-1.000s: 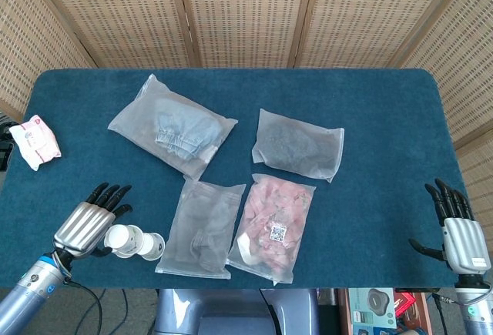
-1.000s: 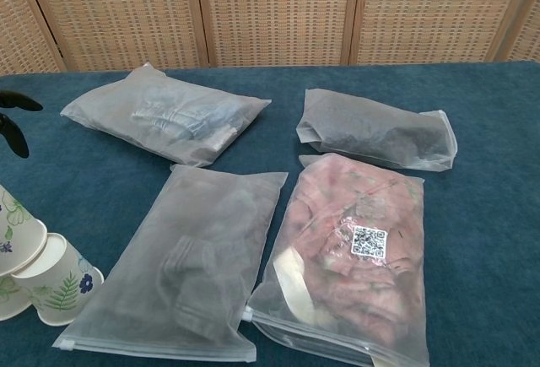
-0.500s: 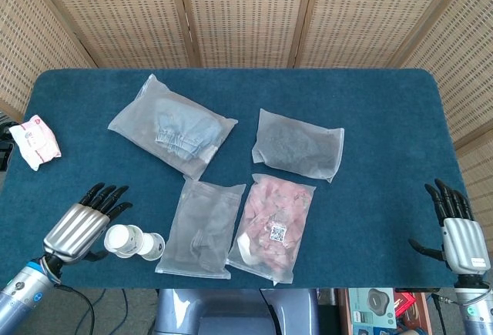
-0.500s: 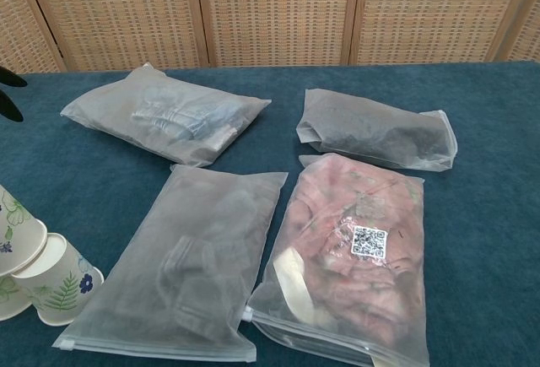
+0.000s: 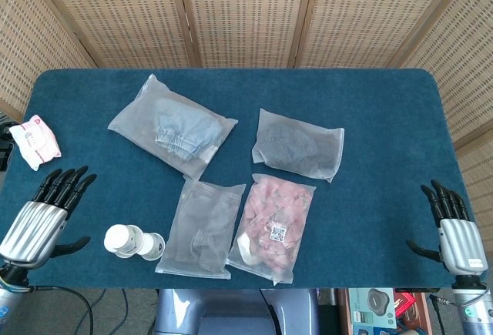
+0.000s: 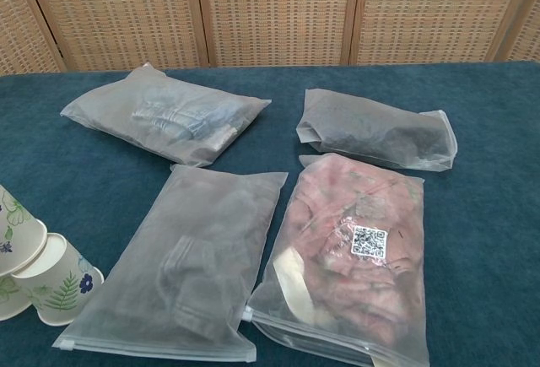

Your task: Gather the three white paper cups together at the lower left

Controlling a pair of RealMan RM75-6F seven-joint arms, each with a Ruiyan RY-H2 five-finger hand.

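paper cups (image 6: 46, 278) matt; bags (image 6: 198, 261) frosted plastic; table (image 5: 377, 119) seemingly felt.

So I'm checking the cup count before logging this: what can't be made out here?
- Paper cups: head view shows a small cluster, too small to count; chest view's left edge cuts them, so all three can't be confirmed.
- Bag contents: frosted plastic blurs the grey bag and dark bag.
- Left hand and right hand: outside the chest view.
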